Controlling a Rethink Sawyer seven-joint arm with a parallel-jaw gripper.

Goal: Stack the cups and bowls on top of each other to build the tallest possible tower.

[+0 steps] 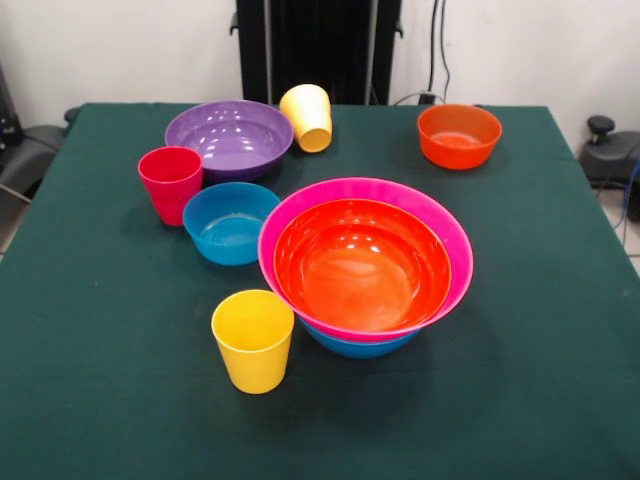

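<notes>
My gripper is out of view, so I cannot tell its opening or load, and the tower [365, 265] at centre, orange bowl in pink over blue, seems to sit tilted and might slide if I drop the near yellow cup [253, 340] off-centre.

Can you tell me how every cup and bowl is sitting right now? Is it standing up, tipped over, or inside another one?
Near yellow cup: upright, alone.
Far yellow cup: tipped on its side, by the purple bowl.
Red cup: upright.
Purple bowl: upright, empty.
Small blue bowl: upright, empty.
Small orange bowl: upright, alone.
Pink bowl: on a blue bowl.
Big orange bowl: nested in the pink bowl.
</notes>
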